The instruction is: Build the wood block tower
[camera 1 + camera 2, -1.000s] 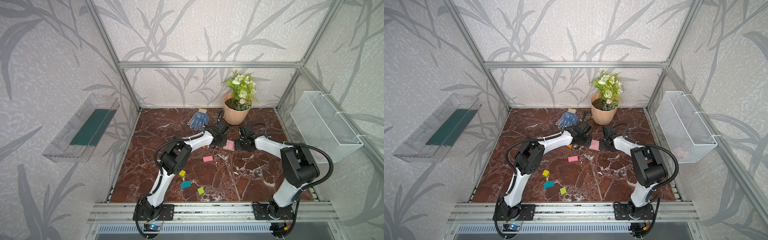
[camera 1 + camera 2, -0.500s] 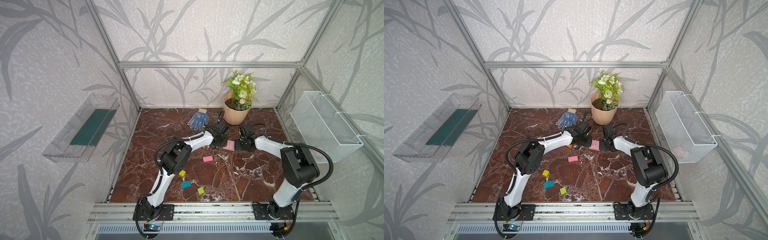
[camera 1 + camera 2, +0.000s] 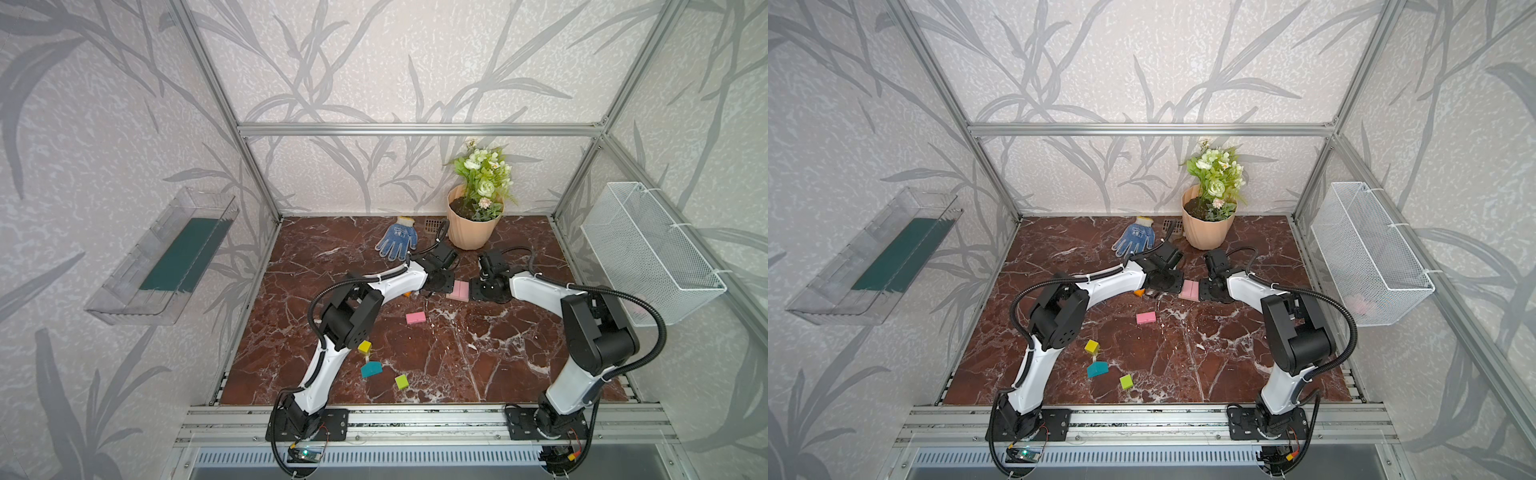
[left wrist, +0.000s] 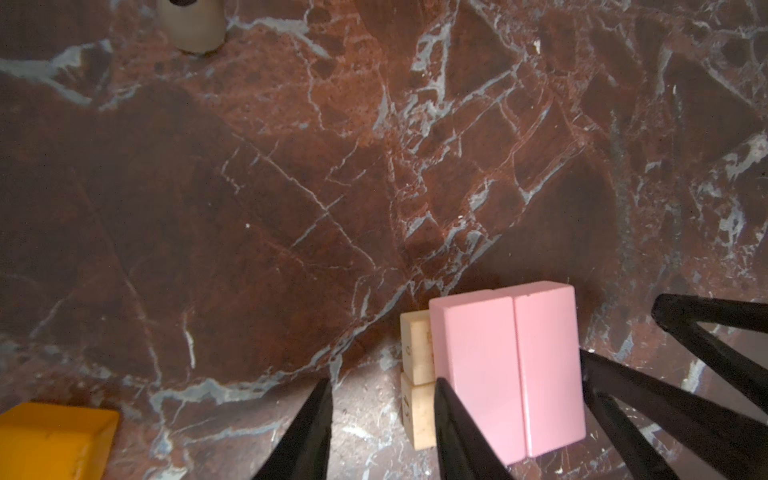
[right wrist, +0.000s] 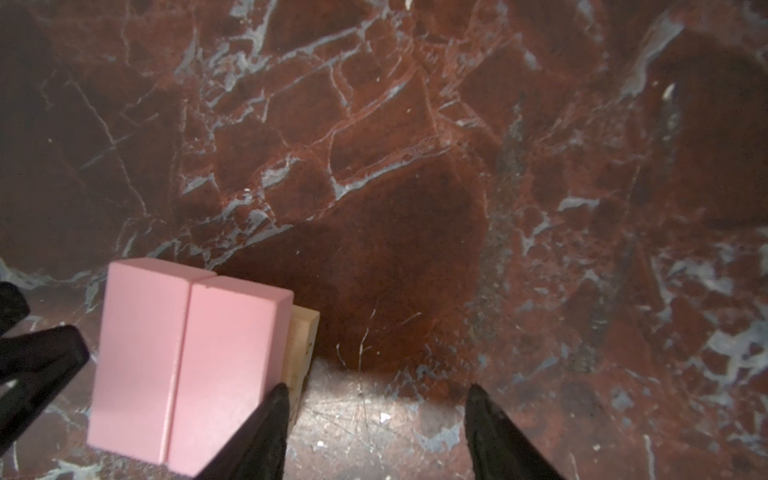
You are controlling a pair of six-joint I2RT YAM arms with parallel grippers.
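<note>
The wood block tower [image 3: 458, 289] [image 3: 1190, 289] is two pink oblongs side by side [image 4: 511, 374] [image 5: 187, 365] on tan blocks [image 4: 417, 353]. My left gripper [image 4: 382, 386] stands open and empty against one side of the tower, one finger by the pink edge. My right gripper [image 5: 377, 390] is open and empty at the opposite side, one finger touching the stack. Loose wood blocks lie nearer the front: a pink oblong [image 3: 416, 318], a yellow cube [image 3: 364, 346], a teal slant-topped piece [image 3: 371, 369] and a lime cube [image 3: 401, 381]. An orange block [image 4: 54, 440] lies under my left arm.
A peach flowerpot [image 3: 473, 228] and a blue glove [image 3: 397, 241] sit at the back, just behind both wrists. A white wire basket [image 3: 648, 249] hangs on the right wall and a clear tray [image 3: 166, 257] on the left wall.
</note>
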